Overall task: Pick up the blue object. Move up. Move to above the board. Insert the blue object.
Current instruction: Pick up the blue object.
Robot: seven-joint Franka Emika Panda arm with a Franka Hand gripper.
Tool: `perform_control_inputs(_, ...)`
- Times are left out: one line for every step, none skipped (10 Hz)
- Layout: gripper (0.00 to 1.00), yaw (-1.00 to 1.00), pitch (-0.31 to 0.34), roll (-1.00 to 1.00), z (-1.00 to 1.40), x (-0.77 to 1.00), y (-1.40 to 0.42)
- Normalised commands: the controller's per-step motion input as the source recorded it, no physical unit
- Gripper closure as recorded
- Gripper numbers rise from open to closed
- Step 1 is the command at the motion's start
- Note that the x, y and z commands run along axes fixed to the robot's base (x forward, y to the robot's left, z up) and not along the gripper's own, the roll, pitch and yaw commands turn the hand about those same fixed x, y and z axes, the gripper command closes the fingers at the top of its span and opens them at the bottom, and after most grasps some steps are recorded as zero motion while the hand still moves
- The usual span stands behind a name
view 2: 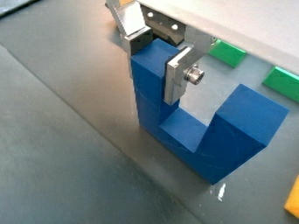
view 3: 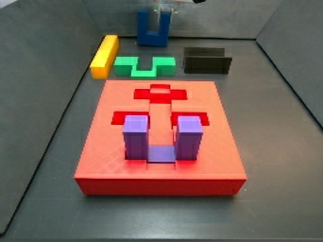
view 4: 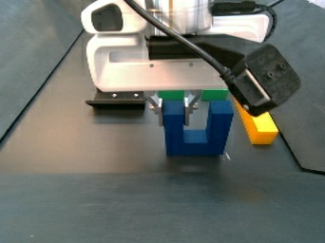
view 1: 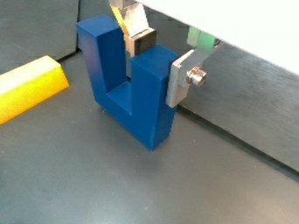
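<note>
On the dark floor, the jaws grip one prong of the blue object (view 1: 131, 87).

Blue object (view 3: 153, 31) stands at twelve o'clock on the desk (view 3: 271, 113), gripper (view 3: 161, 13) upon it, beyond the board (view 3: 113, 161).

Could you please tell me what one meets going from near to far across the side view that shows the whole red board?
Purple block in the board → green block → blue object, with the hand on it at the far end.
</note>
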Motion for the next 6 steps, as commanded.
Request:
perform_control_inputs(1.00,0.00,0.000,0.00,0.00,0.00,0.00)
perform_control_inputs(1.00,0.00,0.000,0.00,0.00,0.00,0.00)
perform_control_inputs(1.00,0.00,0.000,0.00,0.00,0.00,0.00)
perform_control_inputs(1.00,0.00,0.000,0.00,0.00,0.00,0.00)
perform_control_inputs(1.00,0.00,0.000,0.00,0.00,0.00,0.00)
perform_control_inputs(1.00,0.00,0.000,0.00,0.00,0.00,0.00)
